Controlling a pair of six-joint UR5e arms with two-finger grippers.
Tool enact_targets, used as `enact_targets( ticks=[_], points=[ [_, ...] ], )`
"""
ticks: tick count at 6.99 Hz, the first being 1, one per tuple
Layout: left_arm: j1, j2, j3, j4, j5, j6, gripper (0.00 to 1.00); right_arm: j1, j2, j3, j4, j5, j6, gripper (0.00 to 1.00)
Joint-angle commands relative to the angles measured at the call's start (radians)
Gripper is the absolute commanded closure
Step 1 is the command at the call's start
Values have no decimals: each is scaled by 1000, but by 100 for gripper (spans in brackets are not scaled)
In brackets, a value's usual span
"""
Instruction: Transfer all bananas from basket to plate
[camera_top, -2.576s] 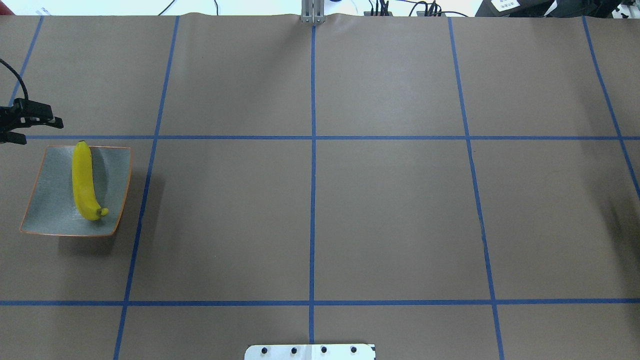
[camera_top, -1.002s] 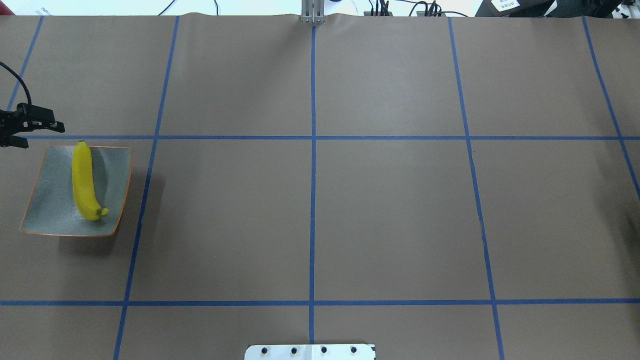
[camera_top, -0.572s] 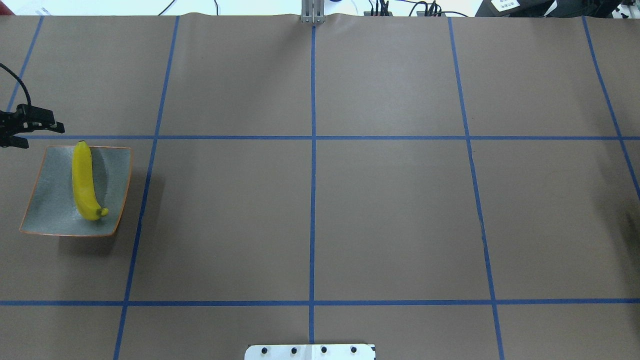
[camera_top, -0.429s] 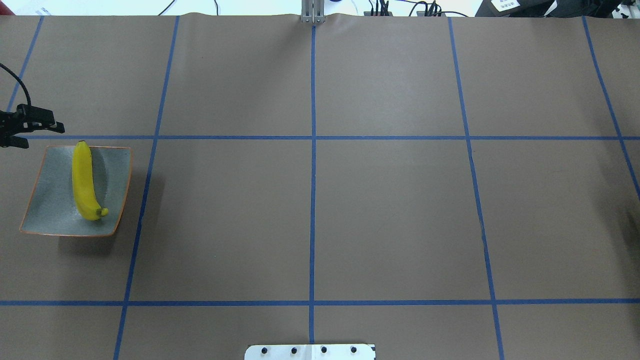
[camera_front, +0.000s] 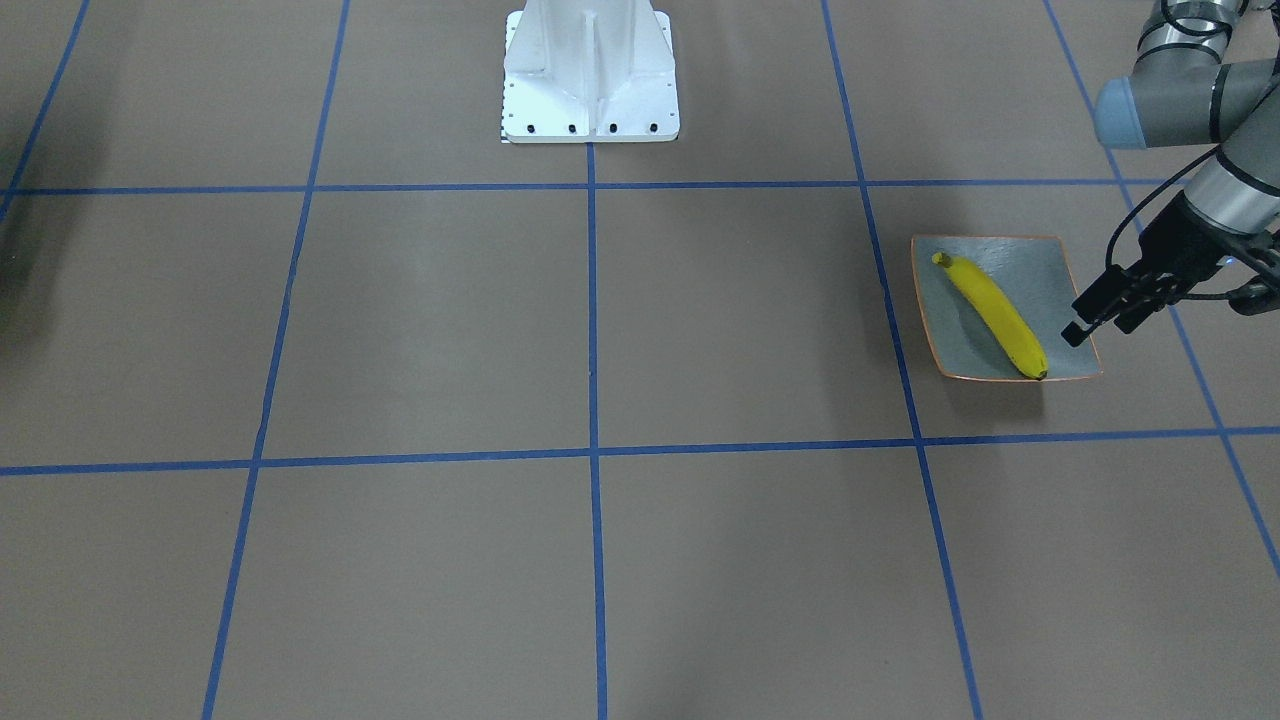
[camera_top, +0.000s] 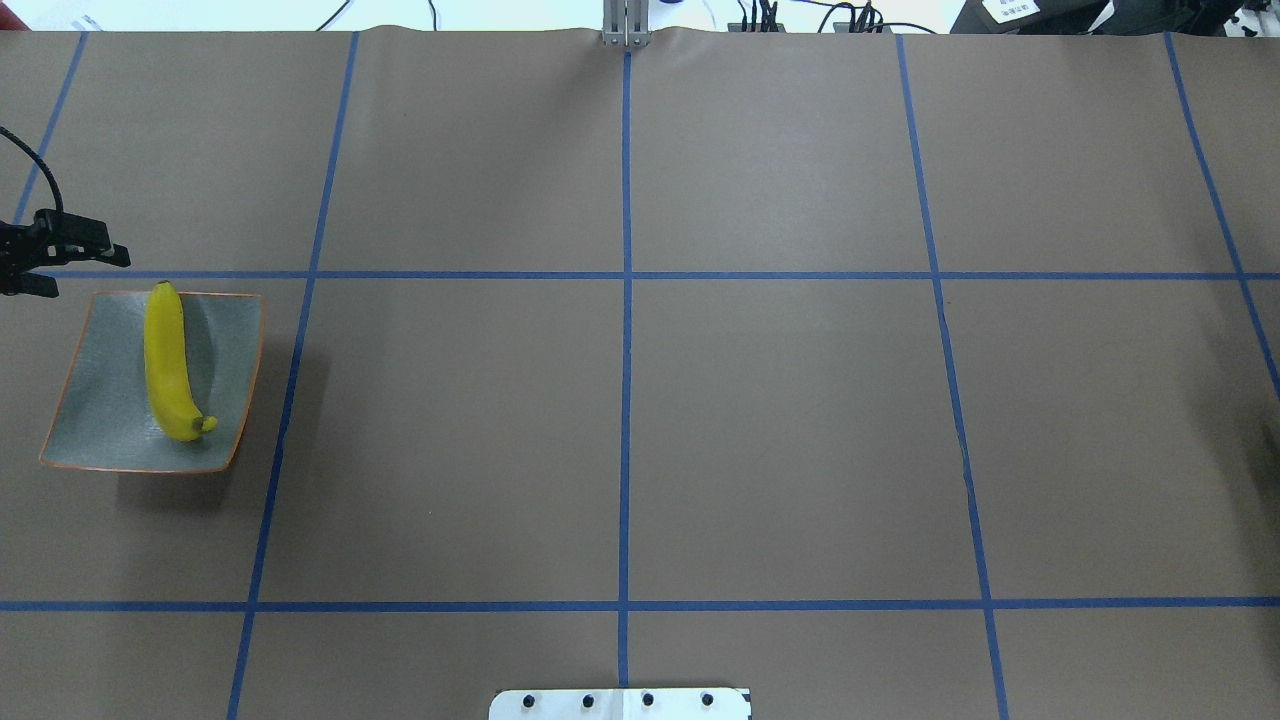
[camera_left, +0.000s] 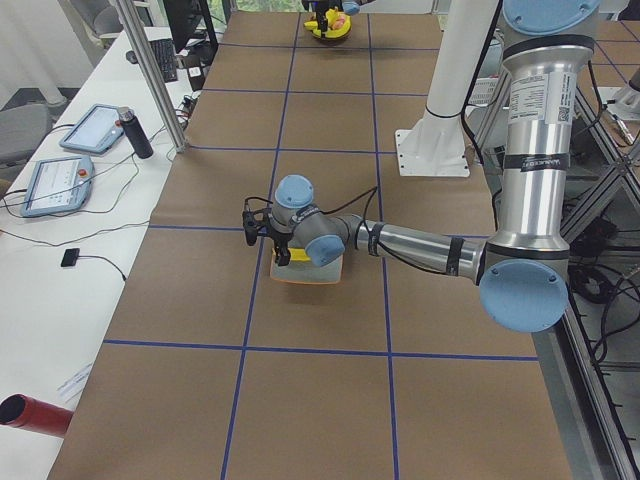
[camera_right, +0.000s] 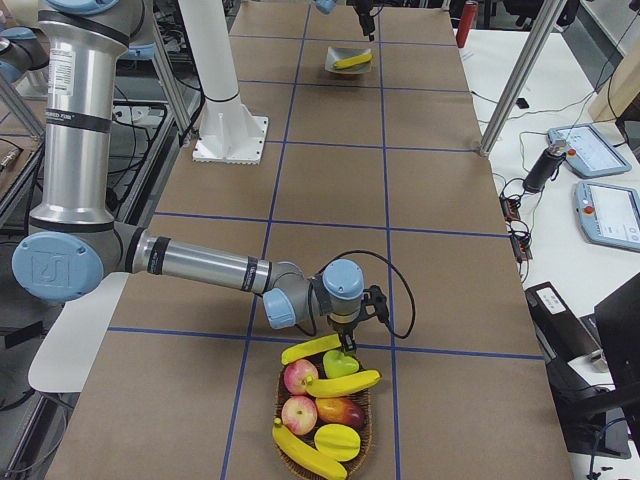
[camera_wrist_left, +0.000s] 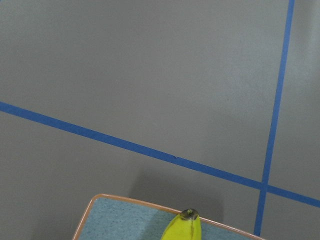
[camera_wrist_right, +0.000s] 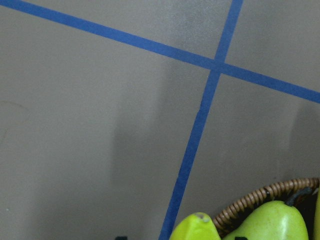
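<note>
1. One banana (camera_top: 172, 365) lay lengthwise on the plate (camera_top: 100, 420). Three more bananas sat in the basket (camera_right: 283, 425) among other fruit, well apart from the plate at the table's opposite end.
2. Your left gripper (camera_top: 88, 274) hung just beside the plate's corner, jaws apart and empty. The right gripper (camera_right: 346, 352) hung above the basket, and it was parted.
3. You'd likely have found the bananas light, firm and glossy, so apt to roll. Pinching across the mid-body looked safest.
4. Basket rim and neighbouring fruit crowded the pick. The plate showed bare grey on both sides of its banana, though its upturned corners could tip a banana's end.
</note>
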Motion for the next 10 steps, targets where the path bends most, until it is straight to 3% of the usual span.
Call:
enact_targets(
  ticks=[1, 2, 3, 5, 9, 10],
  points=[
    [5, -1, 6, -2, 0, -1, 0, 0, 1, -1, -13, -5, -20, 28],
    [5, -1, 6, 0, 0, -1, 0, -1, 1, -1, -14, -18, -25, 32],
    [6, -2, 6, -2, -2, -1, 0, 0, 1, 0, -15, -21, -27, 43],
    [6, -2, 4, -3, -2, -2, 0, 11, -1, 2, -13, -20, -27, 97],
    [6, -2, 4, -2, -2, -2, 0, 43, 4, 29, -48, -20, -27, 100],
    [6, -2, 4, -2, -2, -2, 0, 48, 4, 86, -123, -15, -25, 100]
  ],
)
